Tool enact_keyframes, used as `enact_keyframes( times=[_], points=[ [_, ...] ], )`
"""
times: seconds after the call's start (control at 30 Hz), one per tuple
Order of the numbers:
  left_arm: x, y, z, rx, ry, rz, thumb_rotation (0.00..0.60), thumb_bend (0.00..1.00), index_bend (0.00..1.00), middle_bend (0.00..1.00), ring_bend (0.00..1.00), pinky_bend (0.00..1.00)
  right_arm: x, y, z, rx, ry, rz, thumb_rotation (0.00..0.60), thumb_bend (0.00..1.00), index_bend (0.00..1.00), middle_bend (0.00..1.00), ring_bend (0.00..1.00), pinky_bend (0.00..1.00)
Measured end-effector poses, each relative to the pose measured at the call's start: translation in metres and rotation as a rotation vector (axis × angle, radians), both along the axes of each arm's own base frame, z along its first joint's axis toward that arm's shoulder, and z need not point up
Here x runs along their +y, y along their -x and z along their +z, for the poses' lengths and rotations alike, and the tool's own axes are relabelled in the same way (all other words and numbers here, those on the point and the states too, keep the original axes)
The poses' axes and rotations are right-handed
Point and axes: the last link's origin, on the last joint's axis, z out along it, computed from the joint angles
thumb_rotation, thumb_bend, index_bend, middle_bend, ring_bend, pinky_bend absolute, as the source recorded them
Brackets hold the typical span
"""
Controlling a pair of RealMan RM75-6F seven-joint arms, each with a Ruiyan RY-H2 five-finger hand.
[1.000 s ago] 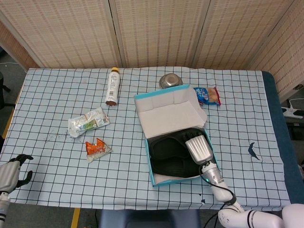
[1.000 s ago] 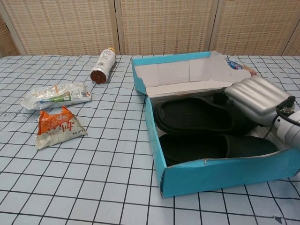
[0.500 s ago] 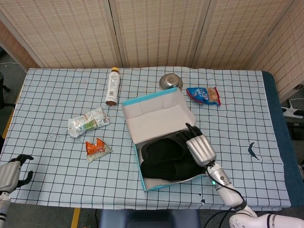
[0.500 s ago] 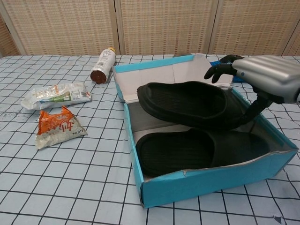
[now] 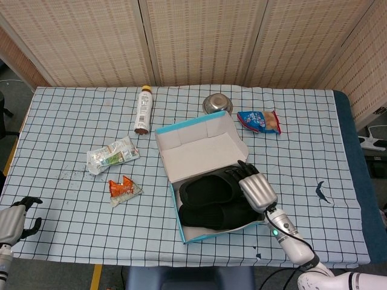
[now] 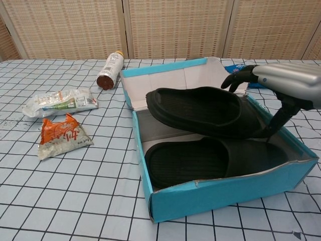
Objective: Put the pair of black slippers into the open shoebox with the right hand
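Left hand (image 5: 15,219): at the near left corner of the table (image 5: 314,157), fingers curled inward, nothing visible in them; seen in the head view only. Shoebox (image 6: 215,193): teal outside, grey-white inside, standing open near the front edge, right of centre, its lid (image 5: 202,148) folded back on the far side. Lower slipper (image 6: 200,160): black, flat on the box floor along the near wall. Upper slipper (image 6: 200,110): black, inside the box outline but tilted, its left end raised above the floor and its right end down by the right wall, partly overlapping the lower one. Right hand (image 6: 286,83): silver with black fingers (image 6: 239,75), over the right side of the box, fingers extended above the slipper's right end and a dark thumb reaching down to that end; whether it actually grips the slipper cannot be told from either view. Orange snack packet (image 5: 124,188): left of the box, flat on the checked cloth. White-green packet (image 5: 112,154): just beyond the orange one, well apart from the box. Blue-red snack bag (image 5: 259,121): beyond the box's far right corner. Bottle (image 5: 143,109): lying on its side, far left of the lid, cap pointing away. Metal bowl (image 5: 217,103): near the far edge, just beyond the lid.
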Motion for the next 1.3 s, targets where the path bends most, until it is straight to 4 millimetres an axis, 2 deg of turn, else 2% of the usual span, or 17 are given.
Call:
enact_keyframes(
  times=[0.17, 0.23, 0.37, 0.47, 0.6, 0.8, 0.93, 1.1, 1.3],
  points=[
    [0.000, 0.000, 0.000, -0.003, -0.001, 0.003, 0.600, 0.44, 0.30, 0.24, 0.29, 0.47, 0.003, -0.012, 0.005, -0.118, 0.006, 0.020, 0.600, 0.06, 0.26, 0.18, 0.01, 0.15],
    [0.000, 0.000, 0.000, -0.001, -0.001, 0.003, 0.600, 0.44, 0.30, 0.24, 0.29, 0.47, 0.007, -0.019, 0.012, -0.159, 0.020, 0.046, 0.600, 0.10, 0.30, 0.21, 0.04, 0.18],
    [0.000, 0.001, -0.001, 0.001, 0.003, 0.008, 0.600, 0.44, 0.30, 0.24, 0.29, 0.47, 0.015, -0.034, 0.021, -0.198, 0.051, 0.104, 0.600, 0.35, 0.41, 0.33, 0.13, 0.23],
    [0.000, 0.000, -0.001, 0.004, 0.007, 0.006, 0.600, 0.44, 0.30, 0.24, 0.29, 0.47, 0.017, -0.044, 0.016, -0.207, 0.039, 0.139, 0.600, 0.53, 0.54, 0.43, 0.25, 0.31],
    [0.000, 0.000, -0.001, 0.001, 0.006, 0.007, 0.600, 0.44, 0.30, 0.24, 0.29, 0.47, 0.014, -0.057, 0.001, -0.225, 0.012, 0.188, 0.600, 0.66, 0.64, 0.52, 0.34, 0.39],
    [0.000, 0.001, 0.000, -0.002, 0.005, 0.009, 0.600, 0.44, 0.30, 0.24, 0.29, 0.47, 0.002, -0.068, -0.026, -0.240, -0.026, 0.223, 0.600, 0.68, 0.67, 0.54, 0.36, 0.39],
    [0.000, 0.000, 0.001, -0.007, 0.002, 0.005, 0.600, 0.44, 0.30, 0.24, 0.29, 0.47, -0.007, -0.068, -0.043, -0.229, -0.048, 0.224, 0.600, 0.68, 0.67, 0.54, 0.36, 0.39],
    [0.000, 0.001, 0.001, -0.013, 0.004, 0.009, 0.600, 0.44, 0.30, 0.24, 0.29, 0.47, -0.013, -0.057, -0.063, -0.187, -0.081, 0.203, 0.600, 0.68, 0.67, 0.54, 0.36, 0.39],
    [0.000, 0.001, 0.001, -0.014, 0.005, 0.008, 0.600, 0.44, 0.30, 0.24, 0.29, 0.47, -0.015, -0.040, -0.076, -0.147, -0.120, 0.164, 0.600, 0.68, 0.67, 0.54, 0.36, 0.39]
  ],
)
